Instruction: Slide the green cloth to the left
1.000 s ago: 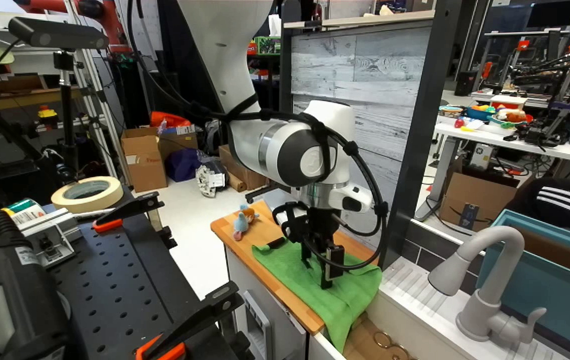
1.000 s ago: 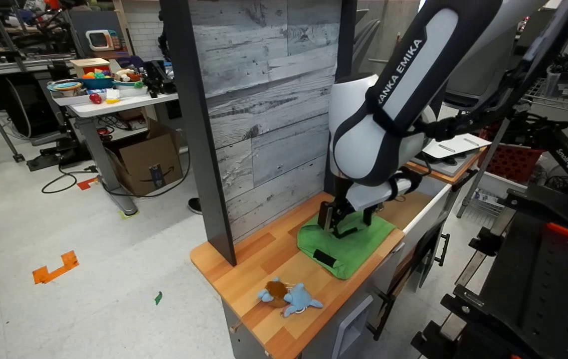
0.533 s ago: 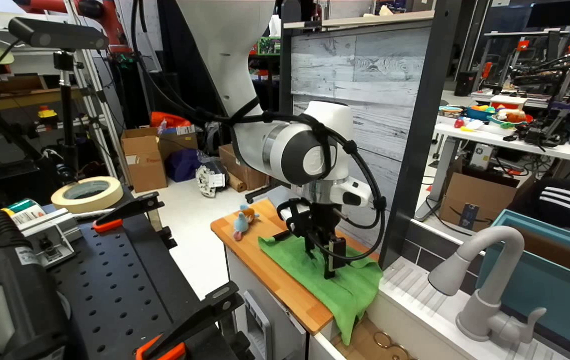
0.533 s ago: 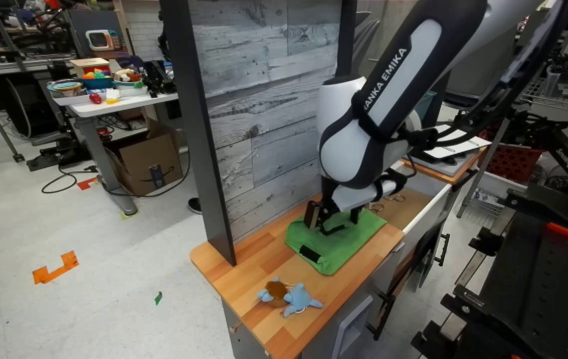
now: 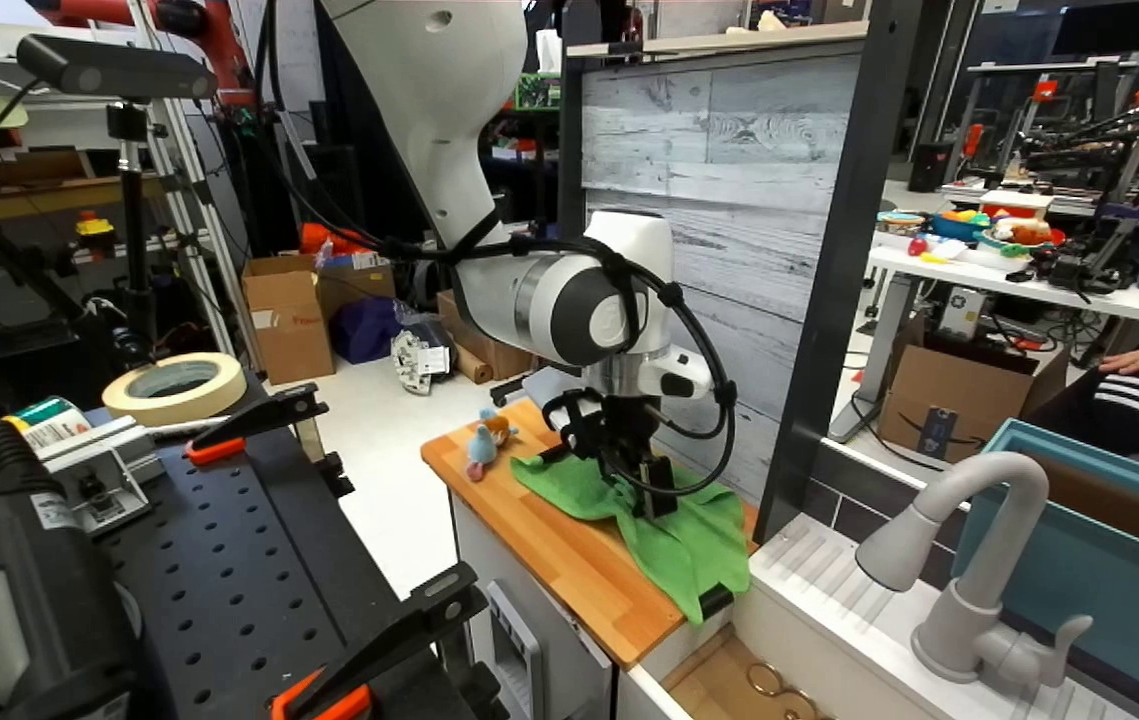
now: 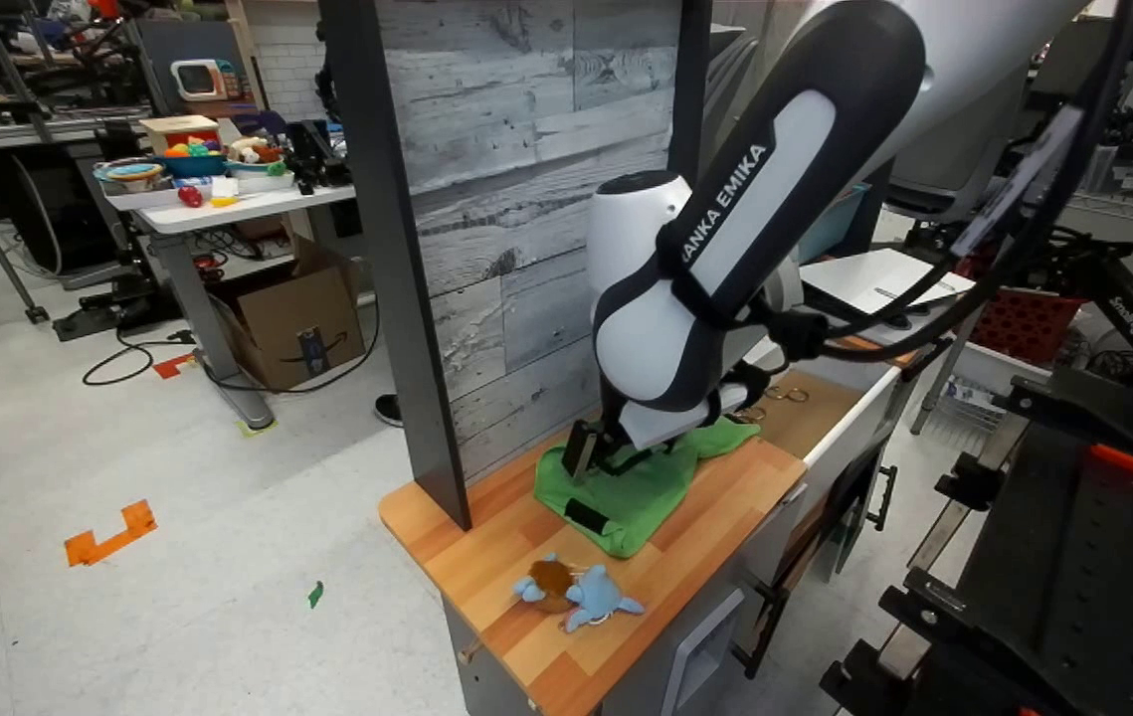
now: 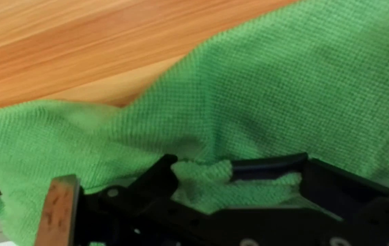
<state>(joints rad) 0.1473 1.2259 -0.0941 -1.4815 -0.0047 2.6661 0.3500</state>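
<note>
Sliding looks part-done: one end of your green cloth [image 6: 641,502] reaches the worktop [image 6: 506,537] edge, likely left to follow; whether your end effector [image 7: 238,164] grips, I can't tell.

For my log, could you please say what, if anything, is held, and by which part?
A middle fold of green cloth bunches between the jaws of the end effector; an actual hold cannot be confirmed.

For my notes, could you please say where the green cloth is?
In an exterior view, the green cloth lies mostly on the wooden tabletop, right of the plush toys, left of the faucet.
</note>
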